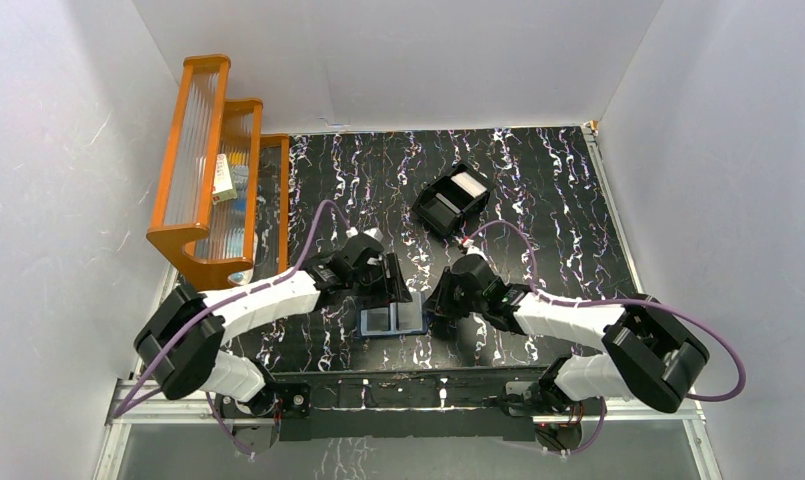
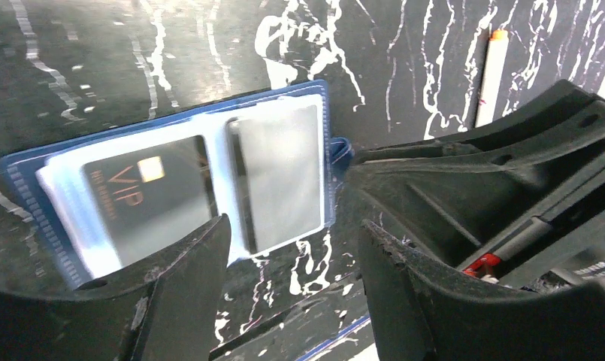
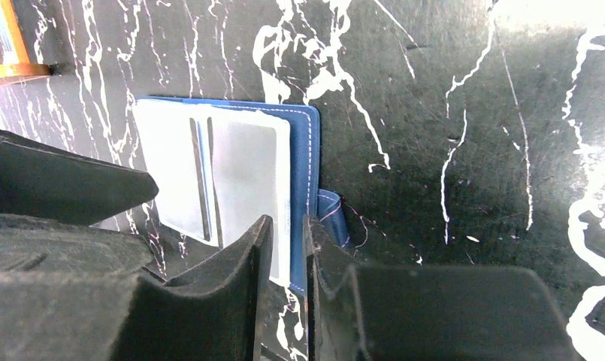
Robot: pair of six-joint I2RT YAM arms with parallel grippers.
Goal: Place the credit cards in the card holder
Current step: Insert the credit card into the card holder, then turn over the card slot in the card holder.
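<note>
1. The card holder (image 3: 305, 150) lies open and flat on the marbled black table (image 1: 548, 190), right between the two grippers.
2. Two credit cards sit in its pale sleeves: a dark VIP card (image 2: 145, 199) on one half, a grey card (image 2: 276, 177) on the other.
3. The left gripper (image 2: 293, 226) hangs over the holder's edge, jaws wide, nothing in them.
4. The right gripper (image 3: 288, 222) has its jaws narrow, with the holder's tab-side edge in the slit. Honestly can't tell if it's pinching.
5. The black box (image 1: 451, 198) sits well apart, further back.
</note>
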